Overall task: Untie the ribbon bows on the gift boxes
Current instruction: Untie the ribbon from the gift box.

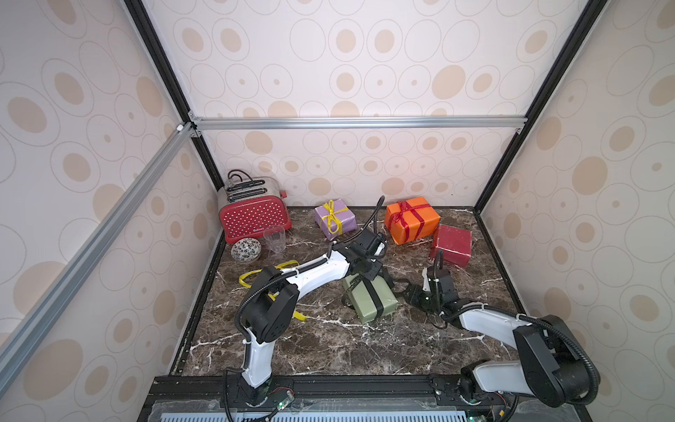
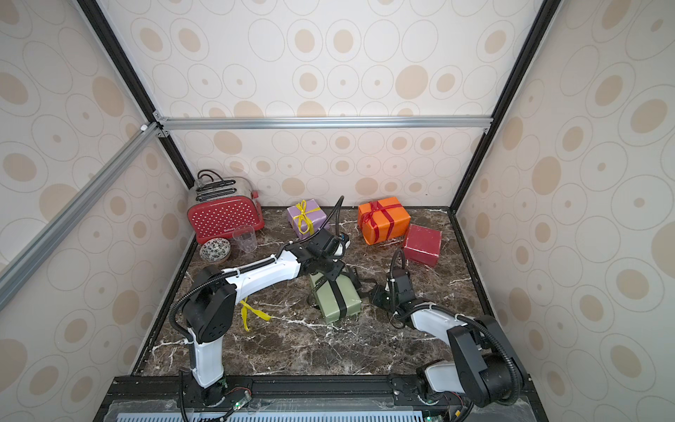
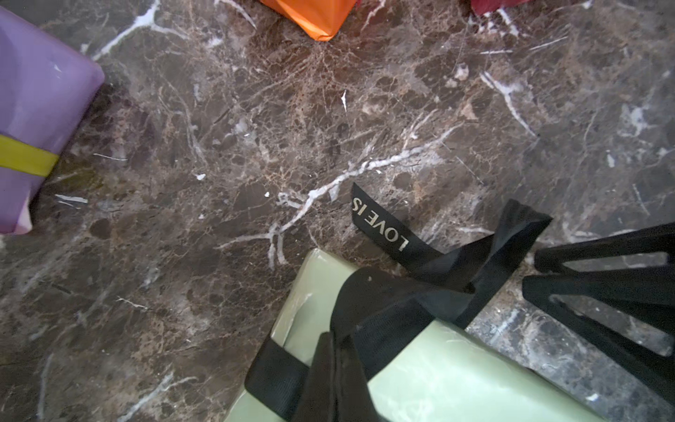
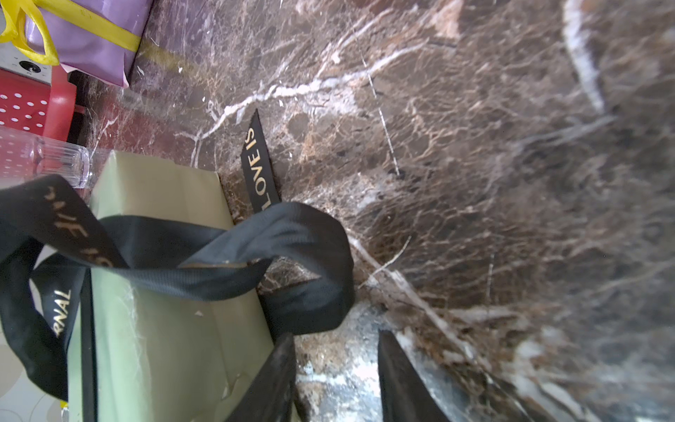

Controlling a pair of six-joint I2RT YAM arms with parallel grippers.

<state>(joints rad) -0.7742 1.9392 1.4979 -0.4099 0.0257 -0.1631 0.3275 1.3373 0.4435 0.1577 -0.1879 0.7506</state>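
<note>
My left pincer [image 3: 338, 369] is clenched on the soft, slick-looking black ribbon [image 3: 449, 292] atop the olive gift box [image 3: 456, 376] (light, may slide). My released right pincer [image 4: 336, 383] should take the tail [image 3: 380, 223].

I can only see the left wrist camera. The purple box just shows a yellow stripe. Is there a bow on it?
Observer: Yes. In a top view the yellow bow sits tied on top of the lilac box.
Operator: What about the orange one? I only see a corner.
Observer: The orange box has a red bow tied on top.
Operator: And the red box?
Observer: The dark red box has no ribbon on it.
</note>
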